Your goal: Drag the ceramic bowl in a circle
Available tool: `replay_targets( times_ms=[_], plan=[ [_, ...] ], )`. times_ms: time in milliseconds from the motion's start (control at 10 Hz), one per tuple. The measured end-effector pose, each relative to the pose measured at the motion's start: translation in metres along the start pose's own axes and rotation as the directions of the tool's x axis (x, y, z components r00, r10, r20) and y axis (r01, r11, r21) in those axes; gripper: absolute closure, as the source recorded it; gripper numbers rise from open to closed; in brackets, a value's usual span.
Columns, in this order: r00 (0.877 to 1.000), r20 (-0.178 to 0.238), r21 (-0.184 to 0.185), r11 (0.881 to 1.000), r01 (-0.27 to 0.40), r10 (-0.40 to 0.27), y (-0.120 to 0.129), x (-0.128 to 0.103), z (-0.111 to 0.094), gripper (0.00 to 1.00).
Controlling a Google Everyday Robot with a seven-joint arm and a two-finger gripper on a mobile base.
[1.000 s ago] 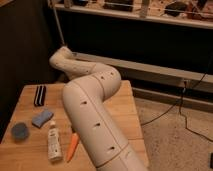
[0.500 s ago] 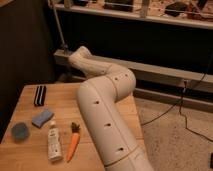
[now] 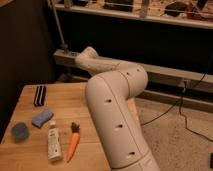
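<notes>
Swinging rightward over the last second, the big white arm (image 3: 116,120) has uncovered more of the wooden desk (image 3: 67,102), so the carrot that was half masked at first now lies in plain sight. Starting at the jaws: I cannot see them from my view. They are hidden somewhere past the arm's far end, and I cannot tell whether they are open or closed. That far end, a slim white link (image 3: 90,59), reaches up and left above the back edge of the desk toward a grey metal rail (image 3: 67,56). It joins a rounded elbow (image 3: 127,80), and from there the thick perforated link drops to the bottom of my view, covering the right part of the desk. The glossy orange-red ceramic bowl does not show anywhere I can see, so I cannot say where it sits. On the bare left part of the desk lies a black ribbed oblong item (image 3: 39,95) near the back. In front of it is a pale blue rectangular sponge (image 3: 42,118), with a flat round blue-grey disc (image 3: 21,131) just beside it toward the near left corner. A white tube (image 3: 53,142) lies lengthwise nearer the arm, and a small orange carrot with a green top (image 3: 73,142) lies just beside it. A dark cable (image 3: 172,107) trails over the speckled floor to the right.
</notes>
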Motion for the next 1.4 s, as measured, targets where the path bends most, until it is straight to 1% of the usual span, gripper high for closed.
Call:
replay_targets(
  times_ms=[100, 200, 300, 500, 600, 700, 800, 900, 1000, 1100, 1200, 1300, 1400],
  plan=[
    [0.997, 0.009, -0.004, 0.997, 0.077, -0.077, 0.024, 0.009, -0.006, 1.0],
    [0.99, 0.017, -0.007, 0.99, 0.141, -0.141, 0.046, 0.015, -0.011, 1.0],
    [0.98, 0.025, -0.01, 0.98, 0.198, -0.198, 0.065, 0.021, -0.016, 1.0],
    [0.95, 0.048, -0.022, 0.95, 0.311, -0.31, 0.106, 0.031, -0.027, 1.0],
    [0.935, 0.062, -0.028, 0.935, 0.352, -0.35, 0.123, 0.034, -0.032, 1.0],
    [0.908, 0.089, -0.037, 0.91, 0.413, -0.408, 0.149, 0.035, -0.042, 1.0],
    [0.895, 0.105, -0.042, 0.897, 0.44, -0.434, 0.163, 0.034, -0.048, 1.0],
    [0.881, 0.14, -0.052, 0.885, 0.463, -0.453, 0.181, 0.026, -0.058, 1.0],
    [0.877, 0.167, -0.058, 0.884, 0.465, -0.45, 0.189, 0.017, -0.065, 1.0],
    [0.877, 0.202, -0.067, 0.887, 0.457, -0.437, 0.195, 0.003, -0.076, 1.0],
    [0.879, 0.224, -0.072, 0.892, 0.446, -0.421, 0.196, -0.008, -0.083, 1.0],
    [0.882, 0.247, -0.077, 0.9, 0.43, -0.401, 0.195, -0.023, -0.091, 1.0],
    [0.889, 0.266, -0.078, 0.911, 0.405, -0.373, 0.191, -0.043, -0.098, 1.0]
  ],
)
